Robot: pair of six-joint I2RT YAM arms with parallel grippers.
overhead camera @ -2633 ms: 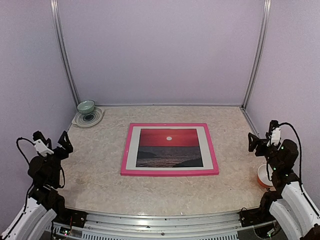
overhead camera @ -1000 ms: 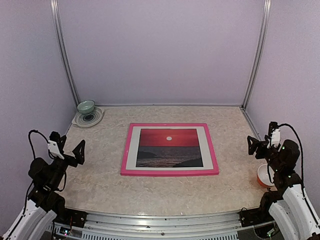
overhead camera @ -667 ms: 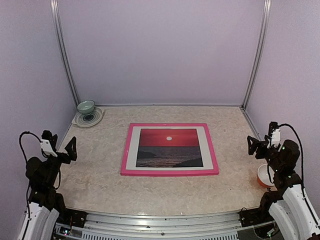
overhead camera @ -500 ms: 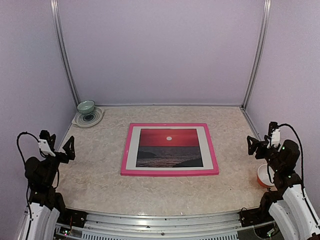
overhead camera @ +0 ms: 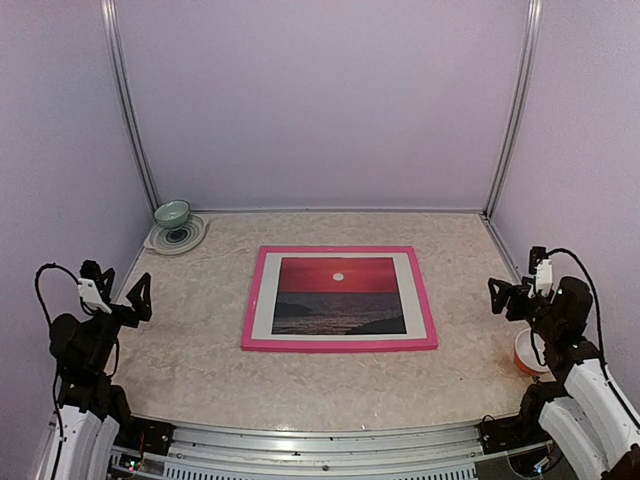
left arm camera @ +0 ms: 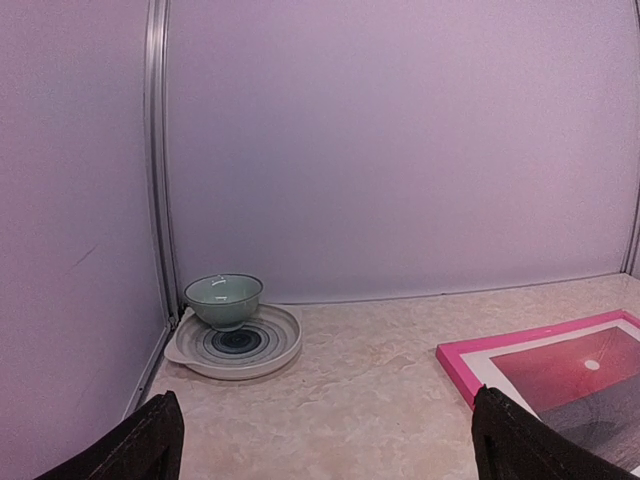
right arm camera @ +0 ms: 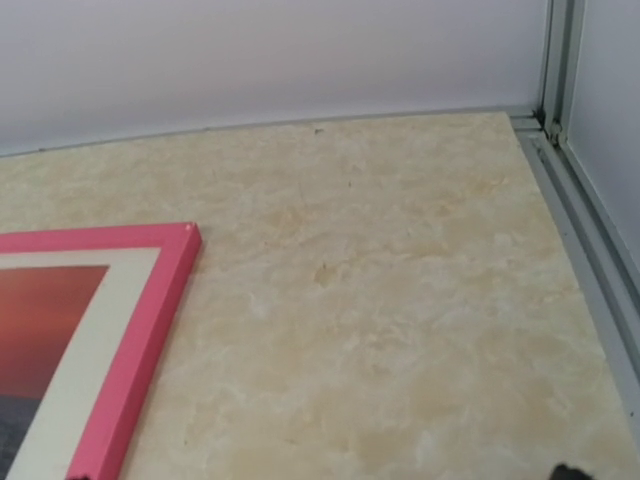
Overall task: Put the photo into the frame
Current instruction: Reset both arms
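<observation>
The bright pink frame (overhead camera: 339, 345) lies flat in the middle of the table. Inside it sits the photo (overhead camera: 339, 295), a red sunset with a small white sun over dark water, bordered by a white mat (overhead camera: 263, 310). My left gripper (overhead camera: 118, 288) hovers open near the table's left edge, well apart from the frame. My right gripper (overhead camera: 510, 297) hovers open near the right edge, also apart from it. The left wrist view shows the frame's corner (left arm camera: 457, 361) and part of the photo (left arm camera: 590, 375) beyond the right finger. The right wrist view shows the frame's pink rail (right arm camera: 150, 330).
A green bowl (overhead camera: 172, 212) stands on a striped plate (overhead camera: 178, 236) at the back left corner; the left wrist view shows the same bowl (left arm camera: 223, 298). An orange bowl (overhead camera: 524, 352) sits by the right arm. Metal posts (overhead camera: 128, 110) and lilac walls enclose the table.
My left gripper has moved rightward, toward the frame, and then partly back. The right gripper has shifted a little to the left. Frame and photo have not moved.
</observation>
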